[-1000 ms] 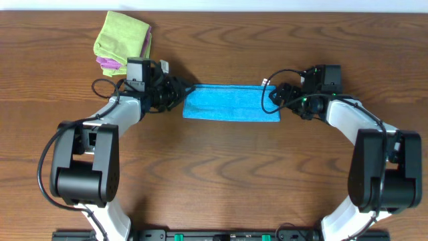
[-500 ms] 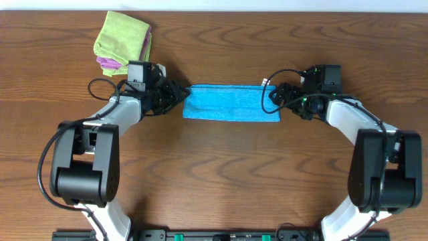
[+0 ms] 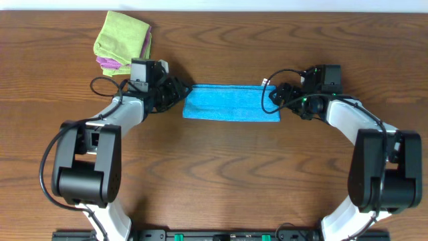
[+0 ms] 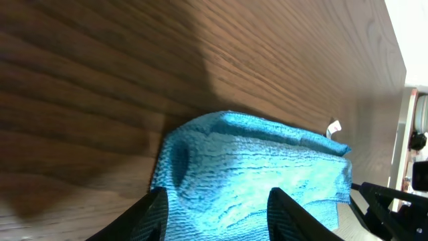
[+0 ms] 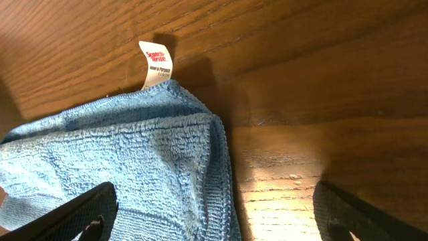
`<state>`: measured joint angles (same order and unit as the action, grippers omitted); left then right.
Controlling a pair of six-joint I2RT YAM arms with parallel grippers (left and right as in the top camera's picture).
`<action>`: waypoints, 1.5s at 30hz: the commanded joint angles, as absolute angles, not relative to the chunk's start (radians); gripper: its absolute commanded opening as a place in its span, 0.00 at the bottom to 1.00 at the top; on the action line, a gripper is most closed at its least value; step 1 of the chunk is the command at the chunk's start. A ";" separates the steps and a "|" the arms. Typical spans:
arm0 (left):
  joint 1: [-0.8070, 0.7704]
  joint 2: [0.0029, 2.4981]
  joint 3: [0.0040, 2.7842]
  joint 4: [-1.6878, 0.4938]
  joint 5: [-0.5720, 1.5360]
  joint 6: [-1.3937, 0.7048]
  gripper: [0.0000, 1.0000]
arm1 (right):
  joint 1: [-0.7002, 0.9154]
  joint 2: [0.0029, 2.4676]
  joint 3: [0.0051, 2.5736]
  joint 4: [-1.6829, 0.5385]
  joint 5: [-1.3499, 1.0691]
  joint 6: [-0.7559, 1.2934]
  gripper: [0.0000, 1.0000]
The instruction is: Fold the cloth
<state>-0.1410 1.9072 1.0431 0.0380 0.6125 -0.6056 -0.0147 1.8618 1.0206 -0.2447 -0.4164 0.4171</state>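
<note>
The cloth (image 3: 232, 102) is laid flat near the middle of the table (image 3: 214, 174), folded into a long, narrow strip that runs left to right. It is bright sky-blue, with a looped terry pile that is seen in fine ribbed rows from the wrist cameras. Its edges are stitched, and doubled layers can be made out at both ends. A small white printed tag (image 5: 155, 63) is seen sticking out from the far right corner, lying on the bare wood.

The table is of dark brown wood grain with a slight sheen, and a bright patch of glare is seen beside the cloth's right end.

The left gripper (image 3: 179, 94) is held low at the left end of the strip, just at its edge. Its black fingers (image 4: 152, 213) are seen apart, with the rounded end of the cloth between and beyond them – nothing is clamped. Whether the tips touch the pile cannot be told.

The right gripper (image 3: 275, 96) is held at the right end, its jaws spread wide. The tagged corner lies in the gap between them, nearer the one finger – the other is over bare wood.

At the far left corner of the table, well apart from the strip, a folded lime-green cloth (image 3: 122, 33) is stacked on a purple one (image 3: 107, 65).
</note>
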 commanded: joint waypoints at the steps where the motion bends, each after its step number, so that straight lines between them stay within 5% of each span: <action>1: -0.149 1.909 1.047 0.043 0.592 -0.611 0.49 | -0.014 1.896 1.019 -0.257 -0.416 0.421 0.94; 45: -0.147 1.975 1.047 0.192 0.890 -0.711 0.32 | -0.014 1.896 1.019 -0.277 -0.416 0.421 0.93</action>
